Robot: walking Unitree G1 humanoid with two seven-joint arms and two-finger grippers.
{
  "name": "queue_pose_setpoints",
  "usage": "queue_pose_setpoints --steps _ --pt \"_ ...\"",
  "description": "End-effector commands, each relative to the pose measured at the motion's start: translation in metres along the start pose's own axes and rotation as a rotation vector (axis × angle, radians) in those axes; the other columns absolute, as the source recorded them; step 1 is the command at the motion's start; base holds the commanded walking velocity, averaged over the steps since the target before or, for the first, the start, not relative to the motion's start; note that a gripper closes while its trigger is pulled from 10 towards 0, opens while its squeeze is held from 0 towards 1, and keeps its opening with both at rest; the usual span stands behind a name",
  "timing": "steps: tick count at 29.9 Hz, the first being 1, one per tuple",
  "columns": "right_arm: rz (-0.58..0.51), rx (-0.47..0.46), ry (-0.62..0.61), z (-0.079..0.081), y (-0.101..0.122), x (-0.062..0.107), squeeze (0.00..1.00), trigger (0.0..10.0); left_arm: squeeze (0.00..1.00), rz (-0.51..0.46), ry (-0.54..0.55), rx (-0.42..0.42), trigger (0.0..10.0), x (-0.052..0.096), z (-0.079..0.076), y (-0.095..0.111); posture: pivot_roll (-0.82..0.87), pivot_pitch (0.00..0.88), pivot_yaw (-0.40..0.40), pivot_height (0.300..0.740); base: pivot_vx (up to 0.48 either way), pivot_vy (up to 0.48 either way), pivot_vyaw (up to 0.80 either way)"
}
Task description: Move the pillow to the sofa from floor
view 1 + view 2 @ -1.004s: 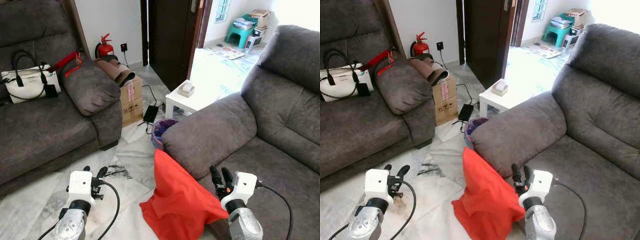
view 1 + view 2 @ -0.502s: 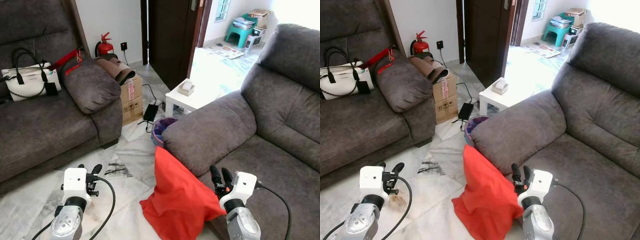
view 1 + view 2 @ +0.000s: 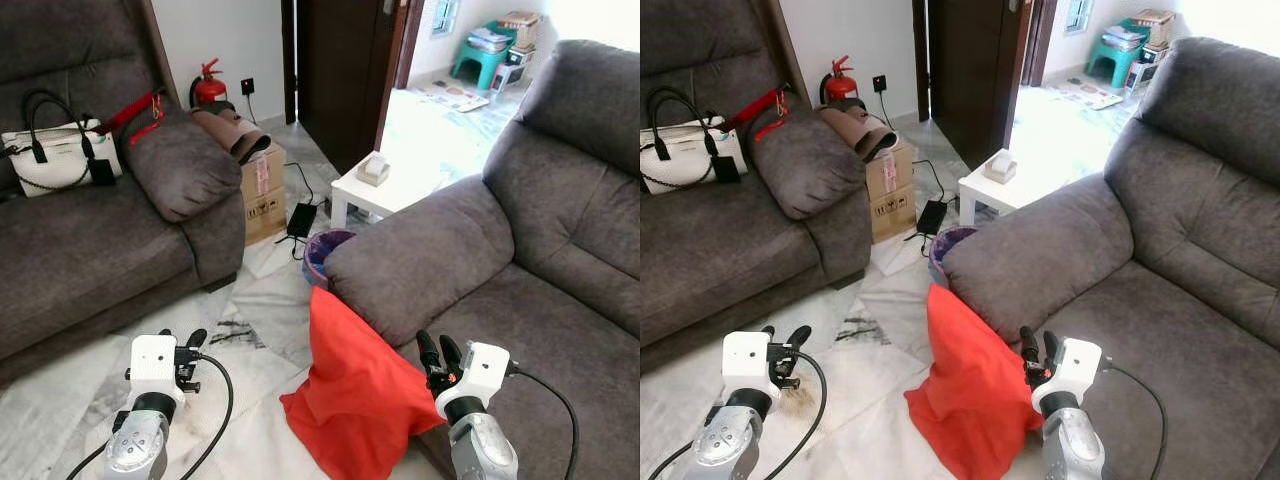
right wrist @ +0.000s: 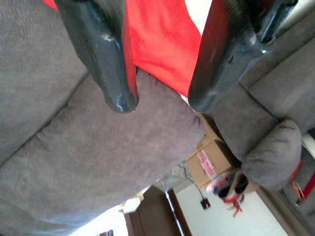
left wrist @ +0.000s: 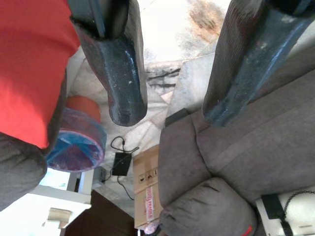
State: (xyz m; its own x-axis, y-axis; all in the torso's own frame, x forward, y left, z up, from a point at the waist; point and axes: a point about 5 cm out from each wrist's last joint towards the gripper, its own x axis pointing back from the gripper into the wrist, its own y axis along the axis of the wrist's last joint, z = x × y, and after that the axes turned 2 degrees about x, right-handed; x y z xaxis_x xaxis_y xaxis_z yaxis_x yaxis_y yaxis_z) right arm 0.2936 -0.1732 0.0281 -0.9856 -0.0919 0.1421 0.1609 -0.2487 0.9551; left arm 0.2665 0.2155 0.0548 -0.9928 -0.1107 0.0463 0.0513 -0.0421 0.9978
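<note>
Left eye view: the floor (image 3: 260,310) is pale marble tile with grey veining, running between two grey sofas of napped, plush fabric. The red pillow (image 3: 355,395), soft cloth with creased, slumped corners, stands on the floor and leans against the front of the right-hand sofa (image 3: 500,270), just below its rounded armrest. The left-hand sofa (image 3: 90,250) carries a white handbag (image 3: 55,165) with black handles. Between the sofas stand a cardboard box (image 3: 263,190), a blue waste bin (image 3: 325,255) and a small white desk (image 3: 385,195); a red fire extinguisher (image 3: 207,88) stands by the wall beside a dark wooden door (image 3: 335,70). The left hand (image 3: 190,345) hangs over the floor, fingers parted, holding nothing. The right hand (image 3: 438,355) sits beside the pillow's upper edge, fingers apart and empty.
</note>
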Motion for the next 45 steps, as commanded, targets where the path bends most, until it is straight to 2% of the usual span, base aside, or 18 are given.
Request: queue_pose_setpoints --steps 1,7,21,34,37,45 --pt "0.029 0.004 0.001 0.0009 -0.003 -0.0007 0.0 10.0 0.0 0.016 0.0 0.014 10.0 0.0009 -0.0003 -0.0019 0.01 0.124 0.009 0.685 0.0 0.0 0.0" --pt "-0.021 -0.013 0.001 0.0024 0.0011 -0.0005 0.0 10.0 0.0 0.016 -0.022 -0.027 10.0 0.0013 -0.0026 -0.0026 0.02 0.124 0.008 0.67 0.0 0.0 0.0" --pt "-0.023 -0.02 0.001 0.005 0.0015 -0.0024 0.0 10.0 0.0 -0.003 -0.038 -0.055 10.0 -0.0016 -0.0039 0.0016 0.02 0.118 0.012 0.67 0.0 0.0 0.0" --pt "0.002 -0.007 0.009 0.0086 0.0003 -0.0056 0.0 10.0 0.0 -0.008 -0.039 -0.058 10.0 -0.0029 -0.0034 0.0033 0.03 0.114 0.018 0.66 0.0 0.0 0.0" --pt "-0.036 -0.021 0.006 0.0079 0.0032 -0.0045 0.0 10.0 0.0 -0.007 -0.04 -0.059 10.0 -0.0029 -0.0036 0.0033 0.03 0.113 0.019 0.66 0.0 0.0 0.0" --pt "-0.033 -0.015 0.009 0.0089 0.0023 -0.0048 0.0 10.0 0.0 -0.007 -0.053 -0.065 10.0 -0.0026 -0.0065 0.0032 0.03 0.114 0.02 0.66 0.0 0.0 0.0"
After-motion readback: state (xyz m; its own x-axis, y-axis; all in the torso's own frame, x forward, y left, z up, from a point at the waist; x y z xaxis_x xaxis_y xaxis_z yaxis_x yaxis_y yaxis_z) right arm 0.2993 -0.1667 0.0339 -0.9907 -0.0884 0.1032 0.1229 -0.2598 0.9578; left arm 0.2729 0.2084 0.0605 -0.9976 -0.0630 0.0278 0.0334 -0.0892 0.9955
